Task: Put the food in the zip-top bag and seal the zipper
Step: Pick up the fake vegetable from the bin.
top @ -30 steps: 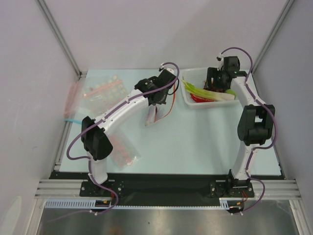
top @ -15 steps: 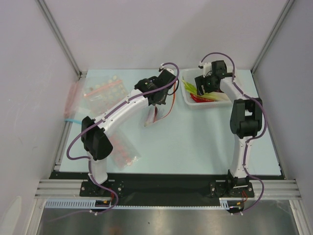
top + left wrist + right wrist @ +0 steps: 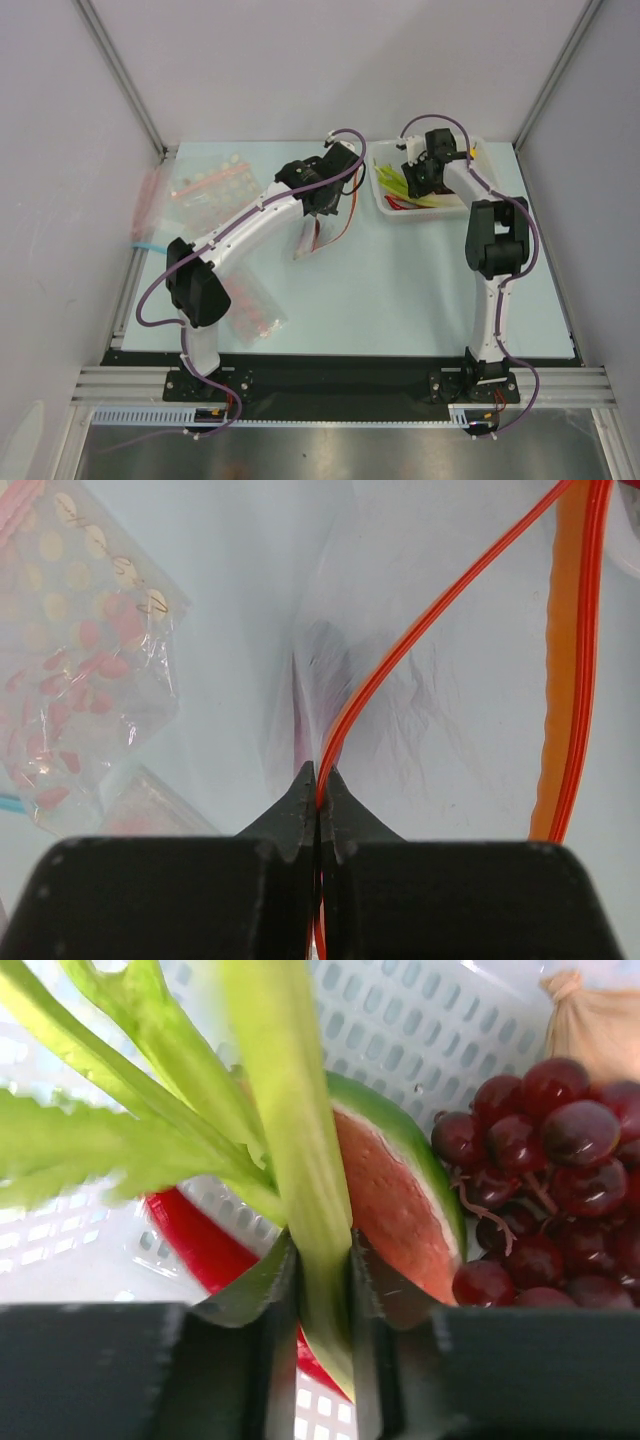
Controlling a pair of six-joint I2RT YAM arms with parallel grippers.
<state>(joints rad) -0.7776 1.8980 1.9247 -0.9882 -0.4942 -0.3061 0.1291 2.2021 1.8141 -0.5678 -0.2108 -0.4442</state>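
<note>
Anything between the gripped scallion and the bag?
Nothing visible. The right gripper is shut on the scallion stalk in the white basket. Bare table lies between it and the zip-top bag, whose zipper the left gripper pinches. Only the basket wall needs clearing.

scallion [image 3: 290, 1140] beside grapes [image 3: 545, 1175] in basket [image 3: 425, 1030], zip-top bag [image 3: 316, 236] left of basket

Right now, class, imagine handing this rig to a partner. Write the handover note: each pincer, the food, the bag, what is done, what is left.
Grips: left pincer shut on the zipper of the zip-top bag, mouth open.
The right pincer is shut on the scallion stalk in the white basket.
The grapes lie in that basket.
Done: both grasps.
Left: bag the scallion and grapes, then seal.
</note>
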